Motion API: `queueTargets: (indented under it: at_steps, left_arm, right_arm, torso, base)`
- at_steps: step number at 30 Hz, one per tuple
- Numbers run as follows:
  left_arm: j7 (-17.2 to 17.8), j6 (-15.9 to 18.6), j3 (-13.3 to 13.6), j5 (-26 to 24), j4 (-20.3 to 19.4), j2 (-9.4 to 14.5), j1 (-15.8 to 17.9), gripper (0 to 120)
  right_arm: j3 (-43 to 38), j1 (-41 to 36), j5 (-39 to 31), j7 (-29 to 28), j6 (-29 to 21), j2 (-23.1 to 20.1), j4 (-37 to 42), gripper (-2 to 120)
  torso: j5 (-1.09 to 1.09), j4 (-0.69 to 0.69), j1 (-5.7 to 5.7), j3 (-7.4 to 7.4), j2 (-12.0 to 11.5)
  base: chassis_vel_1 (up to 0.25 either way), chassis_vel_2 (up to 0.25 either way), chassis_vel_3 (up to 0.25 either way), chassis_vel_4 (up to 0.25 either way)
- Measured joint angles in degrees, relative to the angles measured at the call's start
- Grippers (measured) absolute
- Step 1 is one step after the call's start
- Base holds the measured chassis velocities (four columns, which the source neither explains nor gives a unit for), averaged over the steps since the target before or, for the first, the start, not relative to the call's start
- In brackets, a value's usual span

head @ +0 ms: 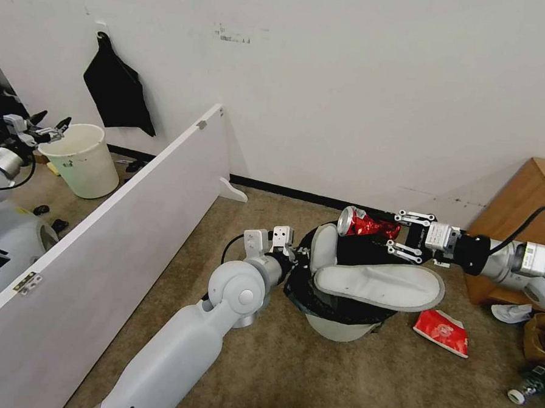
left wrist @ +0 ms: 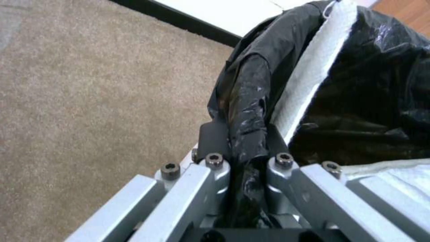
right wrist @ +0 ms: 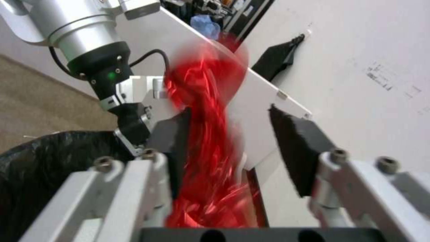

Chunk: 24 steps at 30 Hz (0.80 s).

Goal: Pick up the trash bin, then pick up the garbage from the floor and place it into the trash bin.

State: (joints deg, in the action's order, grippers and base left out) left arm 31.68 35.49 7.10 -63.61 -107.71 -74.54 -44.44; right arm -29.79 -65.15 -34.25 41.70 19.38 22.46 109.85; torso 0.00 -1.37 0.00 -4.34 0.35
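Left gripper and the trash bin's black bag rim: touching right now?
Touching. In the left wrist view the left gripper has both fingers closed on the folded black liner at the rim of the trash bin, with no gap.

We list: bin (head: 339,326), white, black-lined, upright on carpet (head: 312,376), two slippers (head: 378,285) across its mouth; crushed red can (head: 366,223) above rim; red cup (head: 441,330) flattened beside.

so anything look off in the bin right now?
Yes: a white slipper lies flat across the trash bin mouth, not down inside, with a second one upright behind. The crushed red can sits between the right gripper open jaws above them.
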Motion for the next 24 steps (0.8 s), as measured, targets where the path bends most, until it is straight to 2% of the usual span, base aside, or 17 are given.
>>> queueTargets:
  at_steps: [2, 5, 7, 8, 12, 24]
  left_arm:
    - [-0.02, 0.01, -0.12, 0.01, -0.05, 0.04, -0.06, 4]
    - [-0.02, 0.02, -0.20, 0.05, -0.07, 0.04, -0.14, 4]
    - [-0.05, 0.03, -0.23, 0.15, -0.18, 0.01, -0.25, 4]
    - [-0.05, 0.03, -0.23, 0.15, -0.18, 0.01, -0.25, 4]
    - [-0.09, 0.03, -0.30, 0.39, -0.28, -0.11, -0.43, 4]
    - [-0.12, 0.04, -0.48, 0.76, -0.85, -0.01, -1.19, 4]
  right_arm:
    - [-0.16, 0.00, -0.20, -0.30, 0.00, -0.13, 0.02, 63]
    - [-0.21, -0.05, -0.25, -0.42, -0.01, -0.19, 0.03, 68]
    - [-0.27, -0.15, -0.35, -0.73, -0.03, -0.27, 0.03, 82]
    - [-0.27, -0.15, -0.35, -0.73, -0.03, -0.27, 0.03, 82]
    - [-0.30, -0.16, -0.45, -1.06, -0.06, -0.29, 0.13, 97]
    - [-0.37, -0.42, -0.43, -1.54, -0.09, -0.13, 0.36, 100]
  torso:
    - [0.00, 0.00, 0.00, 0.00, 0.00]
    - [0.00, 0.00, 0.00, 0.00, 0.00]
    - [0.00, 0.00, 0.00, 0.00, 0.00]
    - [0.00, 0.00, 0.00, 0.00, 0.00]
    - [0.00, 0.00, 0.00, 0.00, 0.00]
    - [0.00, 0.00, 0.00, 0.00, 0.00]
  base:
    - [0.000, 0.000, 0.000, 0.000]
    - [0.000, 0.000, 0.000, 0.000]
    - [0.000, 0.000, 0.000, 0.000]
    - [0.000, 0.000, 0.000, 0.000]
    - [0.000, 0.000, 0.000, 0.000]
    - [0.000, 0.000, 0.000, 0.000]
